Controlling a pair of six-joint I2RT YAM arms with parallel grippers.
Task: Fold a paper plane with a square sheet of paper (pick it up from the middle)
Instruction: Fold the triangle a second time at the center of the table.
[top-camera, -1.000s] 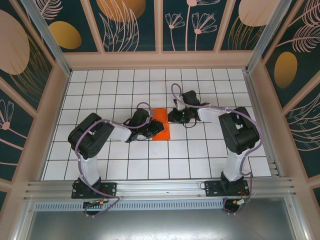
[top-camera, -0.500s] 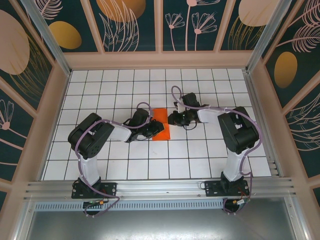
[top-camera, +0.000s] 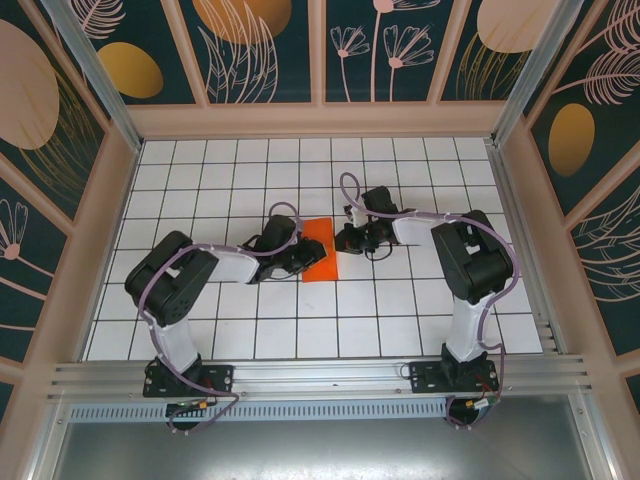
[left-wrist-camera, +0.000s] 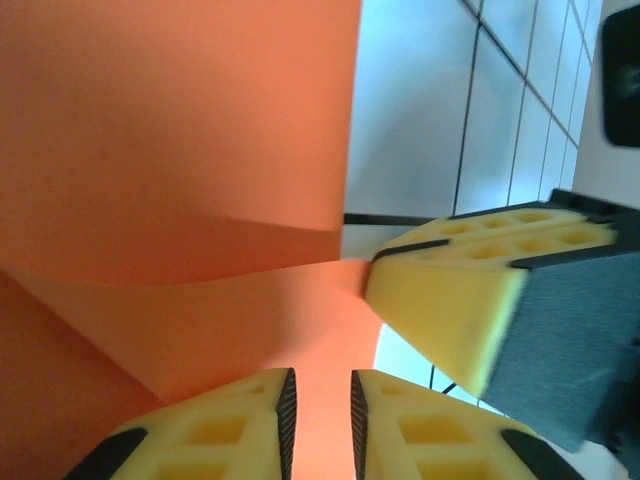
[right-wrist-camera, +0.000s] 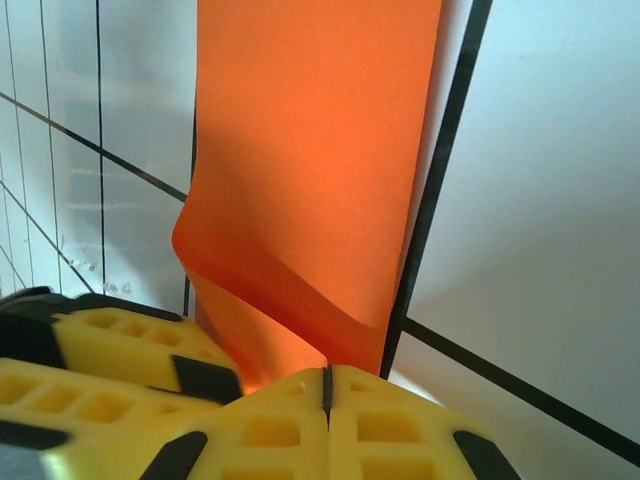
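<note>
Paper (top-camera: 318, 250) mid-frame, seemingly folded once; no plane yet, most creases left. Right tool (right-wrist-camera: 325, 378) pinched on its lifted edge. Left tool (left-wrist-camera: 318, 405) narrowly apart.

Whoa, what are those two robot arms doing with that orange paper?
Both arms meet at the square sheet of paper in the middle of the tiled table. The right gripper is shut on a lifted edge. The left gripper has paper in its narrow gap, but I can't tell if it grips. The sheet is bent up, not a plane yet.
</note>
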